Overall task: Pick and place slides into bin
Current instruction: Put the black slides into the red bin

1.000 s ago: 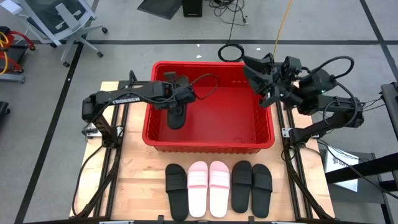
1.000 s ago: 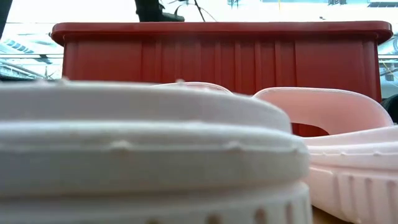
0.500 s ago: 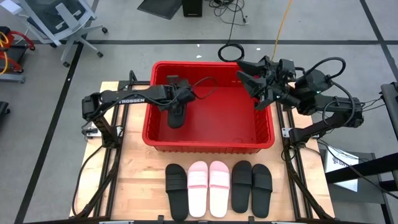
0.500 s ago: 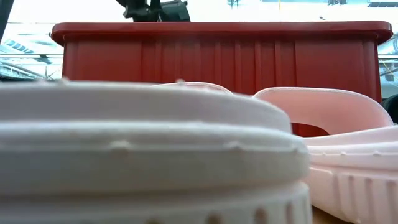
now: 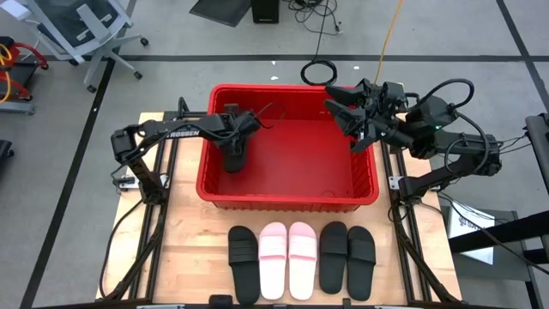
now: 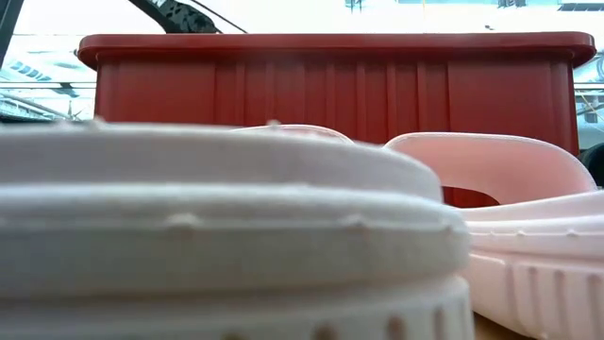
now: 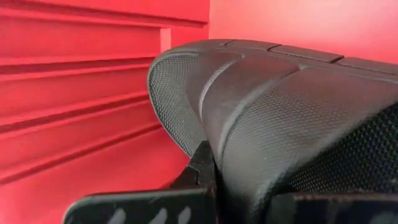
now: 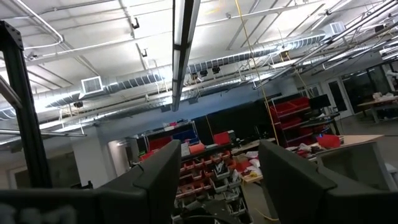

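**Left Arm Lowering a Black Slide into the Bin**

The left gripper (image 5: 233,148) is inside the bin (image 5: 287,200), near its left wall, with its fingers closed on a black slide (image 7: 292,118). The left wrist view shows the textured sole filling the frame, with the ribbed red wall close beside it. Judged from this, the slide is held low over the bin floor so that it can be let go without bouncing out; whether it already touches the floor cannot be told.

The right gripper (image 5: 347,116) is raised over the bin's far right corner, fingers spread apart and holding nothing. Its wrist camera faces up toward the ceiling, which suggests the arm is parked clear of the working area.

Five slides lie in a row on the table in front of the bin, toes toward it: one black slide (image 5: 243,257) at the left, a pink-white pair (image 5: 287,256) in the middle, and a black pair (image 5: 347,256) at the right. The side-by-side layout leaves each strap open to a grasp from above. One of the pink-white pair sits directly against the low camera (image 6: 226,236).

The table (image 5: 184,249) is pale wood on a dark frame. Around it is grey floor with taped lines, cables and an office chair (image 5: 81,30). The right wrist view shows ceiling ducts, strip lighting and shelves of red bins.
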Available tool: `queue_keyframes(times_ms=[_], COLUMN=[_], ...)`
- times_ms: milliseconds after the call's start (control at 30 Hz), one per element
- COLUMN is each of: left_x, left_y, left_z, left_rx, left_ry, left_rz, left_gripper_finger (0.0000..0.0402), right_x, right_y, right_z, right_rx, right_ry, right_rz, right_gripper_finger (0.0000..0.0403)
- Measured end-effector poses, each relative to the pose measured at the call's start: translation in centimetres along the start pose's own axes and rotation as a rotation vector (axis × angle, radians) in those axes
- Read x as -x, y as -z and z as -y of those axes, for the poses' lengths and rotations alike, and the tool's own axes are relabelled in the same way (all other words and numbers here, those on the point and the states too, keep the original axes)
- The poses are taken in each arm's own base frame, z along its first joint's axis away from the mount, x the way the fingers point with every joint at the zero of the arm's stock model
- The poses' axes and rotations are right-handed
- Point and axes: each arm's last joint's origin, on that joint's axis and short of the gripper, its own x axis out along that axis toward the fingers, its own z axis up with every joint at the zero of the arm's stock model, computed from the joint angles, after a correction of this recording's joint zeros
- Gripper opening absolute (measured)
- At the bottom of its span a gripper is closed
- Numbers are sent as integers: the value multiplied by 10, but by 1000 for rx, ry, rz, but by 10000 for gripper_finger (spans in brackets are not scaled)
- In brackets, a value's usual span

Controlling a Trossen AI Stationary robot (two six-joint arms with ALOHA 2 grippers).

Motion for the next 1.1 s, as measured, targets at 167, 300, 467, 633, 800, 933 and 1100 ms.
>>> queue_keyframes(times_ms=[167, 300, 467, 633, 800, 933, 1100], left_x=[-10, -16, -21, -28, -38, -47, -55], left_y=[5, 6, 9, 11, 9, 8, 7], left_z=[-5, -10, -17, -19, -14, -8, -2], left_rx=[-15, -45, -66, -61, -70, -94, -143], left_ry=[5, -6, 24, 59, 100, 114, 124], left_rz=[9, 32, 65, 68, 67, 37, 14], left_gripper_finger=[0, 0, 0, 1, 1, 3, 18], right_x=[0, 0, 0, 0, 0, 0, 0], right_y=[0, 0, 0, 0, -1, -1, -1], right_z=[0, 0, 0, 0, 0, 0, 0], right_rx=[0, 0, -9, -27, -27, -26, -27], right_ry=[0, 1, 2, 2, 2, 2, 2], right_rz=[0, 2, 5, 5, 5, 5, 5], right_gripper_finger=[205, 205, 205, 205, 205, 205, 205])
